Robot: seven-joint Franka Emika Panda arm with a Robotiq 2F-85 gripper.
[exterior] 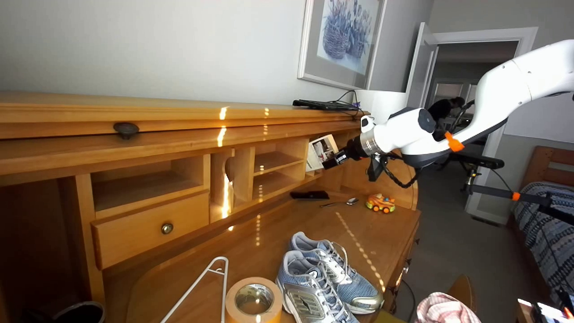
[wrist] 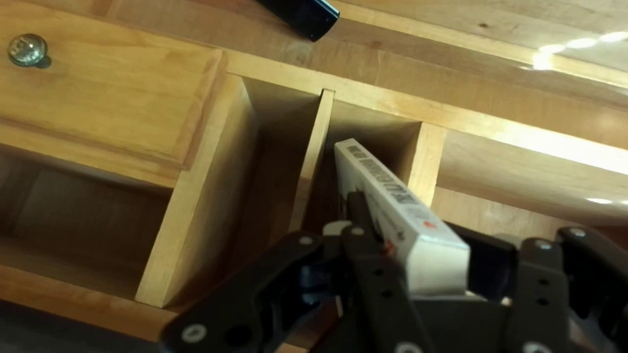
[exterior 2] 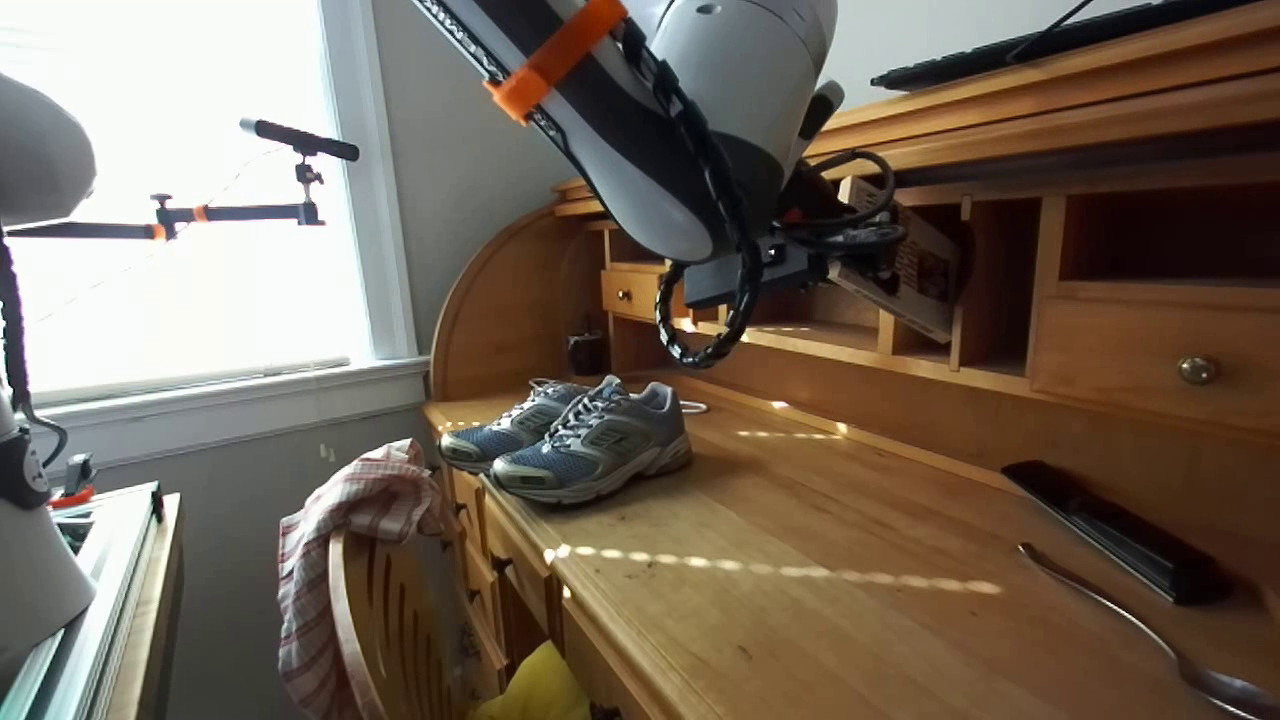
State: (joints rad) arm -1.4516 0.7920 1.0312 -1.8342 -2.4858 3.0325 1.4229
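In the wrist view, from the left, a drawer (wrist: 98, 88) comes first, then a broad divider (wrist: 196, 211), a narrow slot (wrist: 265, 162) and a thin divider (wrist: 314, 152). Next is the book (wrist: 395, 191), pinched between the two fingers (wrist: 363, 220) of the gripper (wrist: 417, 230), its far end at the mouth of the neighbouring slot (wrist: 373, 117); how deep it reaches I cannot tell. A thick divider (wrist: 427, 162) bounds that slot on the right, with a wider compartment (wrist: 490, 211) beyond.

The step in hand looks like handling the book at this slot, inward or outward I cannot tell; either way the next move seems to call for squaring it with the dividers, since it slants across a tight opening.

In an exterior view, shoes (exterior 2: 600, 440) stand well apart at left, free air lies over the desk (exterior 2: 800, 500), and a ledge (exterior 2: 1000, 110) runs above the gripper.
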